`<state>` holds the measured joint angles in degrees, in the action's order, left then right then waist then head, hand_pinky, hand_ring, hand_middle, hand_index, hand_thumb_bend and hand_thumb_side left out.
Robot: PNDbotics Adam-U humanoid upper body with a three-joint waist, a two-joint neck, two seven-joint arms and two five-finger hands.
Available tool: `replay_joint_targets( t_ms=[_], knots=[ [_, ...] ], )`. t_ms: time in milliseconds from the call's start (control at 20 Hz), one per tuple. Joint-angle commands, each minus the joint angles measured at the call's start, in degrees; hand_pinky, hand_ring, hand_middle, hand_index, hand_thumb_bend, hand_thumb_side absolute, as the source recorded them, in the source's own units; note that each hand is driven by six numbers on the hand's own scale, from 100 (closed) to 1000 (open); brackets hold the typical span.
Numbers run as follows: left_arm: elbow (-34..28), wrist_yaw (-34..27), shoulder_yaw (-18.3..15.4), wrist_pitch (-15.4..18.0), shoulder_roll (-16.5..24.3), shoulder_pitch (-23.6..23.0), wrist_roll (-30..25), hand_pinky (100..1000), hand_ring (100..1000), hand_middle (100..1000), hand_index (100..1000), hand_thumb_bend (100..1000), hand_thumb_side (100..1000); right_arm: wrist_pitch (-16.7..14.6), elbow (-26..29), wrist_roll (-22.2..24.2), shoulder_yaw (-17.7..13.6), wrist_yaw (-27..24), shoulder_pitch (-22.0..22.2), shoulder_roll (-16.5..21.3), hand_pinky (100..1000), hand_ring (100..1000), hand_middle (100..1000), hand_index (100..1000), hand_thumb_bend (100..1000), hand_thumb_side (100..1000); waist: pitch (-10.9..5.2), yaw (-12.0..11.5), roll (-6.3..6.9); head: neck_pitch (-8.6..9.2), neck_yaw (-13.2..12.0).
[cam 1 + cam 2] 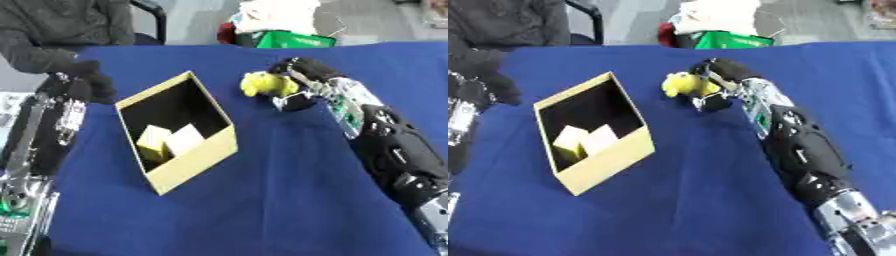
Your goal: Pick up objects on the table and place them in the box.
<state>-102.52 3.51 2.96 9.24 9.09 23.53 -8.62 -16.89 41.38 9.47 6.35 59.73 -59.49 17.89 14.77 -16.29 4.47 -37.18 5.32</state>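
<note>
So the right robot hand (293, 85) sits in the upper middle of the frame, fingers curled around a lumpy yellow object (265, 84), which sticks out to the hand's left, toward the box (194, 165). The open box is left of centre on the blue counter (289, 210), two pale blocks (169, 140) already inside. The left robot hand (83, 80) hangs at upper left, can't tell its fingers. No readable writing anywhere.

Box (179, 167) left-center on table (262, 210) w/ two blocks (168, 141) inside; toy (265, 84) right-behind.
</note>
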Motion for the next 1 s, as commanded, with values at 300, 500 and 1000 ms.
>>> replay_joint_targets(
  t_ms=[300, 500, 1000],
  knots=[
    [-0.83, -0.05, -0.36, 0.11, 0.46, 0.84, -0.04, 630, 648, 618, 823, 107, 692, 0.07, 0.46, -2.67, -0.26, 1.26, -0.53, 0.25, 764, 802, 391, 568, 100, 100, -0.93, 0.48, 0.03, 0.71, 0.12],
    [-0.86, -0.03, -0.38, 0.11, 0.44, 0.78, -0.03, 631, 648, 619, 823, 106, 692, -0.14, 1.49, -5.62, -0.01, 0.36, -0.50, 0.27, 724, 755, 289, 478, 100, 100, -1.16, 0.78, 0.02, 0.66, 0.12],
    [-0.93, 0.07, -0.37, 0.15, 0.59, 0.36, -0.12, 632, 649, 619, 823, 105, 688, -3.96, 10.11, -5.05, 4.22, -5.21, -0.66, -0.02, 712, 737, 254, 448, 100, 100, -2.46, 1.88, -0.06, 0.19, 0.46]
  ],
)
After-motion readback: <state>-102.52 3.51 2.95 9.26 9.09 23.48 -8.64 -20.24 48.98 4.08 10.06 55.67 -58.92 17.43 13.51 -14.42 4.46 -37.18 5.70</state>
